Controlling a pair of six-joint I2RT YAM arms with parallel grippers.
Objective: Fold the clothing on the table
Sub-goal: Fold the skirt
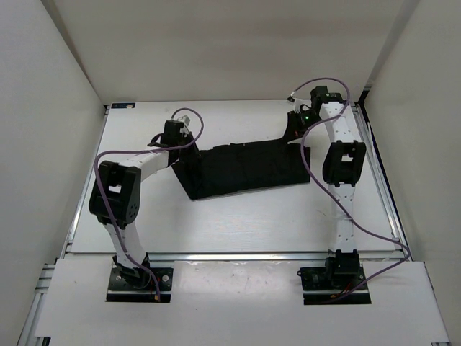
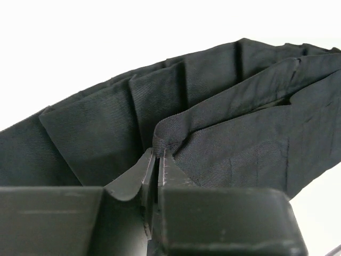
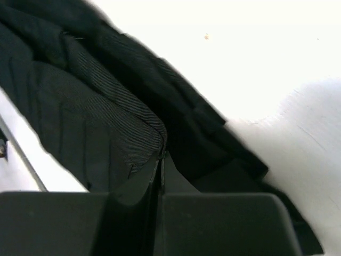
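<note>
Cloth sits pinched in both of my hands; the soft black pleated fabric garment [image 1: 245,171] lies as a long band across the middle of the large flat white rectangular table [image 1: 252,223], running from left of the table's centre to right of it, its long edges roughly parallel to the table's near silver aluminium rail [image 1: 238,254]; my left gripper [image 2: 155,156] is at the band's end toward the table's left side, its two dark fingers drawn nearly together on a folded hem, with just the thickness of the weave between the tips; beyond that hem the pleats fan out in broad flat panels; my right gripper [image 3: 161,156] is at the other end, toward the table's far right corner, closed tight with its fingers meeting on a ribbed corner of the fabric; seen from above, that corner rises off the table toward my wrist, as does the end at my left gripper, while the stretch between lies on it; both arms reach out from the table's near edge.
</note>
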